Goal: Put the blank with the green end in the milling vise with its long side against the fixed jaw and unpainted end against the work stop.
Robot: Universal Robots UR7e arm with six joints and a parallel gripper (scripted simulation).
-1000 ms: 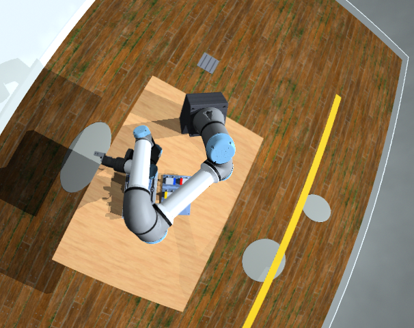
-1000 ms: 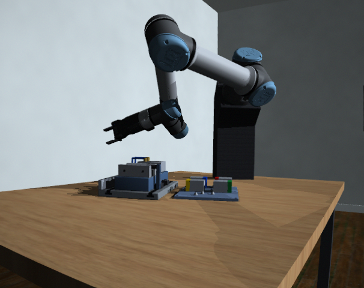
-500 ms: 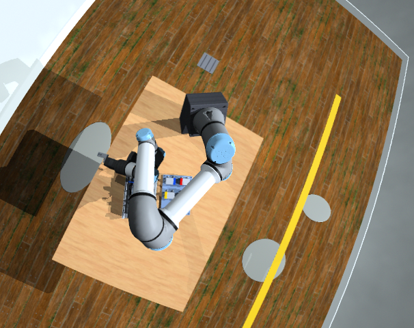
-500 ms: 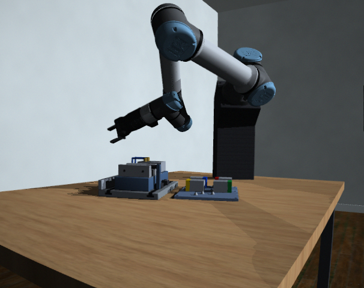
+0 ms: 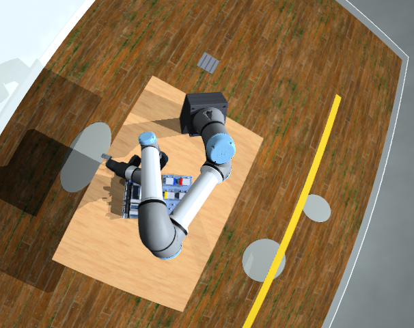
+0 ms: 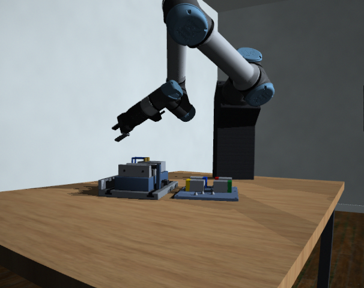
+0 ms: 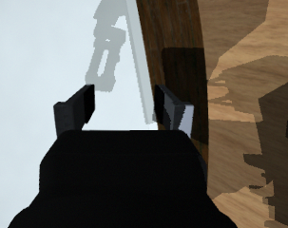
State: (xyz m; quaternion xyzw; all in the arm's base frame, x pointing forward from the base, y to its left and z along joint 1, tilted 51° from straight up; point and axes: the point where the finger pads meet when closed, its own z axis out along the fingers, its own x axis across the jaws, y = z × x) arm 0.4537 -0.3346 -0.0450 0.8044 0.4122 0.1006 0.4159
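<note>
1. Jaws spread and empty, the black two-finger gripper [image 5: 106, 156] [image 6: 116, 133] [image 7: 124, 96] points toward eight o'clock in the exterior view, likely awaiting realignment.
2. The grey, green-ended rectangular blank [image 5: 182, 195] [image 6: 220, 186] rests on the blue metal plate [image 5: 177, 188] [image 6: 225, 195], green toward three o'clock, apparently untouched.
3. At the plate's nine o'clock, the blue-and-grey metal milling vise [image 5: 133, 207] [image 6: 134, 183] presumably awaits it.
</note>
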